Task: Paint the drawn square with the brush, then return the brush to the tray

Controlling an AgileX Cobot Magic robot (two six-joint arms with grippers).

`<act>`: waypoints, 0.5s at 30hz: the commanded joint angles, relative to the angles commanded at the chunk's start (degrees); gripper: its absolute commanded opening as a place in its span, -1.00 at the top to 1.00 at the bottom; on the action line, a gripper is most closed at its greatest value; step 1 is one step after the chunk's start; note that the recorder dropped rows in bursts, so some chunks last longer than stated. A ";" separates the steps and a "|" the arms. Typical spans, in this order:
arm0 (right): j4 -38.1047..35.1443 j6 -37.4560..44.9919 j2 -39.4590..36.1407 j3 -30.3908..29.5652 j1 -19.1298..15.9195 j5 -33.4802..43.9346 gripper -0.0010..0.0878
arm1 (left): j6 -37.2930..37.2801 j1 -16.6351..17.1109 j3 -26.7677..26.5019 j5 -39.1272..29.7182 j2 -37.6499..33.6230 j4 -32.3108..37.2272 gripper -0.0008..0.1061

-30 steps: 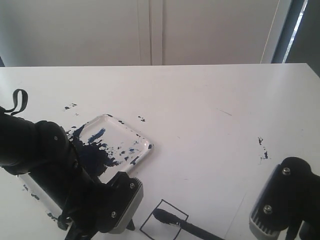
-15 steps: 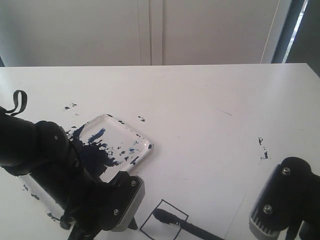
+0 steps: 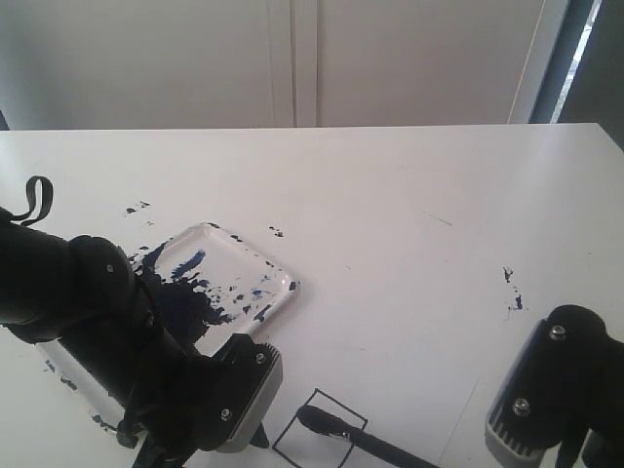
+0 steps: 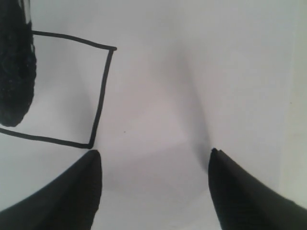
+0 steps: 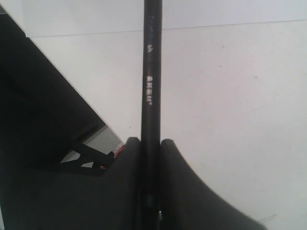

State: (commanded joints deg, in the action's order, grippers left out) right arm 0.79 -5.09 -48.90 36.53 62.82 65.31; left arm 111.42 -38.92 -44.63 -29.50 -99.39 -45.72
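right gripper (image 5: 149,143) clamped on brush (image 5: 151,72) | tip sits in square (image 4: 62,91), by tabletop's (image 3: 409,214) front edge | left gripper (image 4: 153,152) apart, empty, just beside square | tray (image 3: 289,289) near, toward left edge | risk: tip may slip over line; left gripper may bump brush

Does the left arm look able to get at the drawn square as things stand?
Probably yes: the left end effector hangs open just beside the drawn square with bare table between; only the tip of the brush, held by the right end effector, lies inside it.
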 joint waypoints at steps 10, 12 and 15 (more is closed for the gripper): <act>0.46 0.00 -2.71 0.00 0.00 -0.08 0.98 | 0.00 0.00 0.00 0.00 0.00 0.00 -0.26; 0.46 0.00 -2.67 0.00 0.00 -0.33 0.98 | -0.02 0.00 0.00 0.00 0.00 0.44 -0.26; 0.46 0.00 -2.67 0.00 0.00 -0.59 0.98 | -0.02 0.00 0.00 0.00 0.00 1.65 -0.26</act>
State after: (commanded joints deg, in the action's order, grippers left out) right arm 1.25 -5.09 -51.56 36.53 62.82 64.72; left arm 111.40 -38.92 -44.63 -29.50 -99.39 -44.07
